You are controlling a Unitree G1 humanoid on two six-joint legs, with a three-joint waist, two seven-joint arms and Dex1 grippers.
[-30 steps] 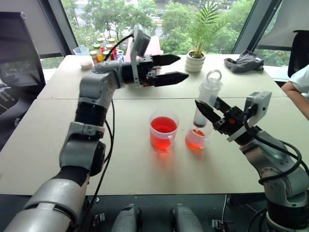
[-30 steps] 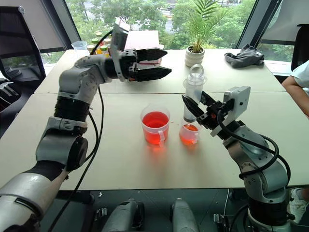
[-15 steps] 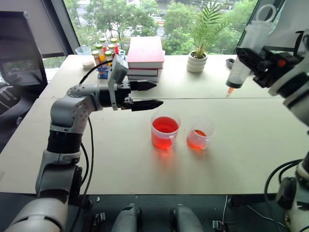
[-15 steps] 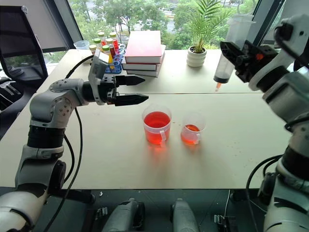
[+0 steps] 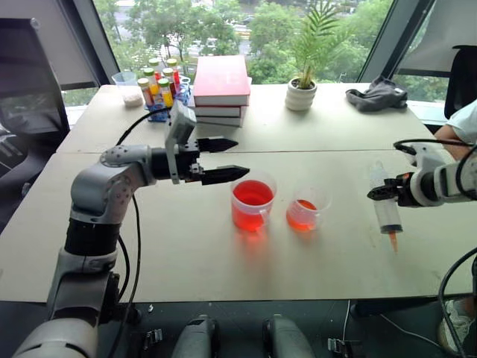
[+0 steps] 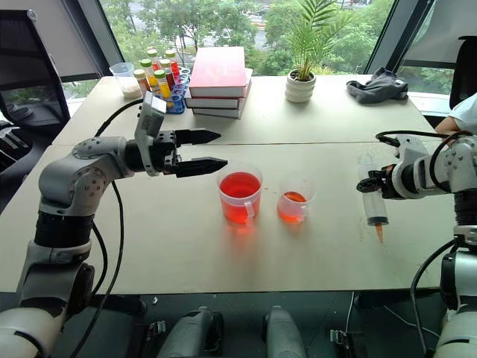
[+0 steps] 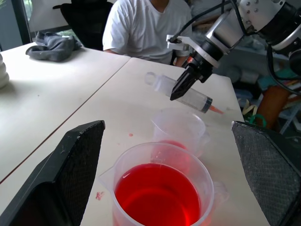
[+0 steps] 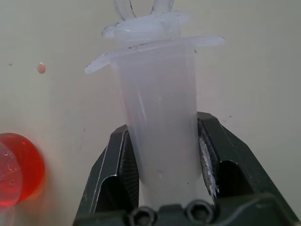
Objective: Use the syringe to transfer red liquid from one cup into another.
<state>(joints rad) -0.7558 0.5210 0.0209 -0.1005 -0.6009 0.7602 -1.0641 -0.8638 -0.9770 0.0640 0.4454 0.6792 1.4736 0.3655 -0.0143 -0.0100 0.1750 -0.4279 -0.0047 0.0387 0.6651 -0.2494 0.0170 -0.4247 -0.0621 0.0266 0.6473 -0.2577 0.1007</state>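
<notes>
The syringe (image 5: 387,206) is a clear barrel with an orange nozzle pointing toward the table's near edge. My right gripper (image 5: 376,192) is shut on its barrel, low over the table at the right; whether it touches the table I cannot tell. In the right wrist view both black fingers (image 8: 114,162) clamp the syringe (image 8: 160,117). The larger cup (image 5: 252,203) holds deep red liquid (image 7: 157,200) at mid-table. The smaller cup (image 5: 306,211), with a little orange-red liquid, stands just to its right. My left gripper (image 5: 240,156) hangs open, level, just left of and above the larger cup.
A stack of books (image 5: 221,89), a rack of vials (image 5: 160,86), a potted plant (image 5: 302,93) and a grey cloth (image 5: 378,95) stand along the far side. A person (image 7: 141,28) in a white shirt sits at the table's right end. Small red drops (image 8: 41,68) dot the tabletop.
My right gripper lifted the syringe out of the smaller cup, swung it up high, then brought it down to the right, low over the table. The left gripper sank and drew back, staying open.
</notes>
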